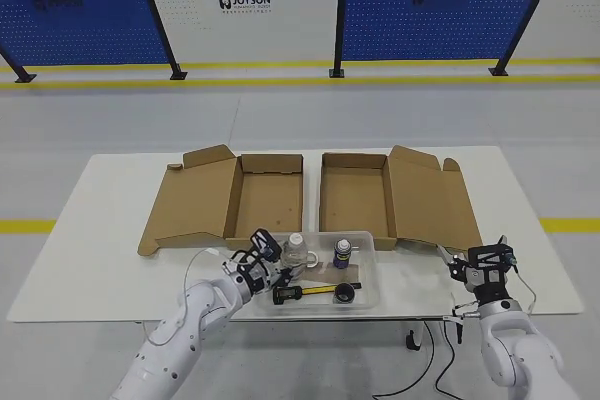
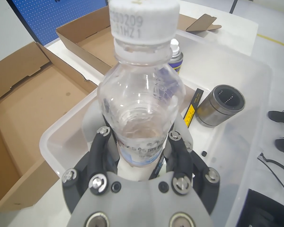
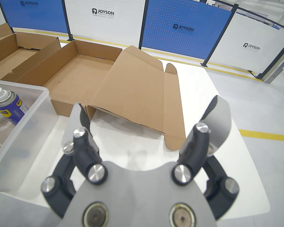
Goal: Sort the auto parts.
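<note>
- Auto parts point(image 1: 343, 252) are found pooled in one clear plastic bin point(image 1: 378, 292) at the near edge of the table point(image 1: 110, 230). Every part seen lies in it, so sorting is judged hardly begun.
- Left box point(image 1: 270, 205) and right box point(image 1: 355, 200), both cardboard, are laid open side by side just behind the bin with their lids folded outward. They are taken to be the sorting targets, one within reach of each arm.
- The bin is set between the two arms. Its wall must be cleared by anything carried out toward a box.
- Right gripper point(image 3: 148, 109) is held spread wide with nothing between its jaws, above the table's right corner and beside the right box's lid. It is judged to be parked out of the way.
- Bottle point(image 2: 142, 95), clear with a white cap, is clamped low on its body by the left gripper point(image 2: 138, 140) at the bin's left end, cap pointing up. Whether its base touches the bin floor cannot be told.
- Spray can point(image 2: 176, 57) is seen upright just beyond the bottle, where it could be knocked as the bottle is carried out.
- Bearing point(image 2: 220, 105), a steel cylinder, is standing on its end near the front wall.
- Ruler point(image 2: 194, 107), yellow and black, is lying between bearing and bottle.
</note>
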Available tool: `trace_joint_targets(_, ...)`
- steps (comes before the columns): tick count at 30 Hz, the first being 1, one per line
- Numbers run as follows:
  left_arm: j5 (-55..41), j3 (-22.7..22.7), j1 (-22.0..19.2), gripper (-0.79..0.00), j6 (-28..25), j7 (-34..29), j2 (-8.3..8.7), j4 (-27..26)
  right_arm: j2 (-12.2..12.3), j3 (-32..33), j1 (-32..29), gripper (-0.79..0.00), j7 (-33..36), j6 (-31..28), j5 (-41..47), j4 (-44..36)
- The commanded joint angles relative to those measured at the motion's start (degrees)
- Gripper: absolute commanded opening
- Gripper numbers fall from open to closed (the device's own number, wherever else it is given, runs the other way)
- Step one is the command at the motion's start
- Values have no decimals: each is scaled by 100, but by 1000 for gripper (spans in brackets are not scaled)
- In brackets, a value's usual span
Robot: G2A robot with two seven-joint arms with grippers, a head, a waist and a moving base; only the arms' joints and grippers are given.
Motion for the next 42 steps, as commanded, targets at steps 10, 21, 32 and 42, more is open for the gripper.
trace_joint_targets(10,-322,-500,310,-785,-397,-56,126,-910,0,0,0,0,0,0,0,0)
trace_joint_targets(21,-415,-828,678,-785,-780,-482,248,-1643,0,0,0,0,0,0,0,0)
trace_joint_targets(32,-225,-885,271,-785,698,-321,172,-1491,0,0,0,0,0,0,0,0)
trace_joint_targets(42,221,-381,-576,-785,2476,-615,-47,-548,0,0,0,0,0,0,0,0)
